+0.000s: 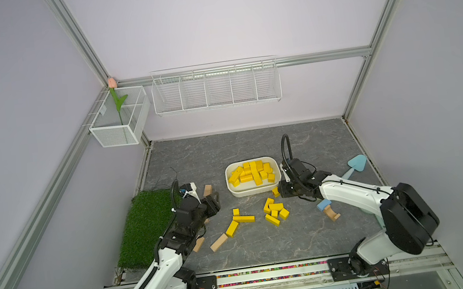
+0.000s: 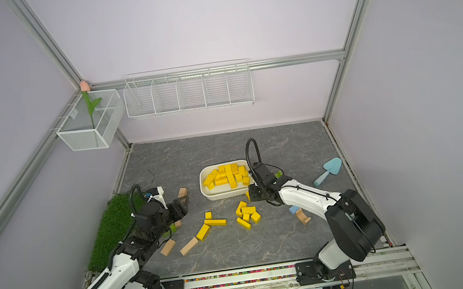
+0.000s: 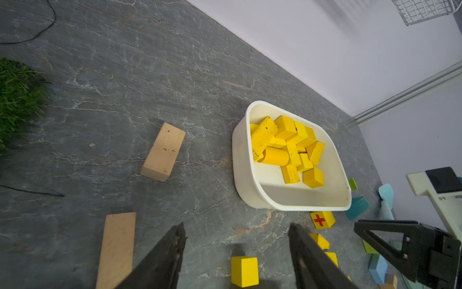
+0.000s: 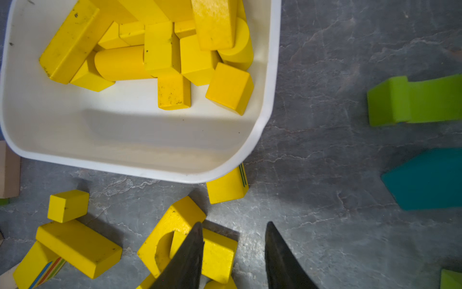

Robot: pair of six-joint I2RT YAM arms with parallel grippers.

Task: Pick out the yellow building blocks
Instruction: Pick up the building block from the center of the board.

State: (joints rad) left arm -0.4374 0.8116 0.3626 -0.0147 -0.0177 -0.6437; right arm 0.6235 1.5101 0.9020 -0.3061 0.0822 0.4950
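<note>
Many yellow building blocks (image 1: 253, 174) fill the white tub (image 1: 255, 191), which both wrist views also show (image 3: 287, 147) (image 4: 162, 50). More lie loose on the grey table in front of it: a cluster (image 1: 276, 211) (image 2: 247, 213), two bars (image 1: 244, 218) and a small cube (image 1: 236, 212). My left gripper (image 1: 213, 203) (image 3: 237, 226) hangs open to the left of these, over the table by the tan blocks. My right gripper (image 1: 282, 193) (image 4: 233, 225) stands open at the tub's near right corner. It grips nothing, and one finger overlaps a yellow arch piece (image 4: 172, 225).
Tan blocks (image 1: 219, 242) (image 3: 163, 152) lie near the left arm, beside a grass mat (image 1: 146, 221). A blue block and a tan arch (image 1: 330, 211) sit under the right arm. Green (image 4: 412, 100) and teal (image 4: 425, 177) blocks and a blue shovel (image 1: 356, 164) are right of the tub.
</note>
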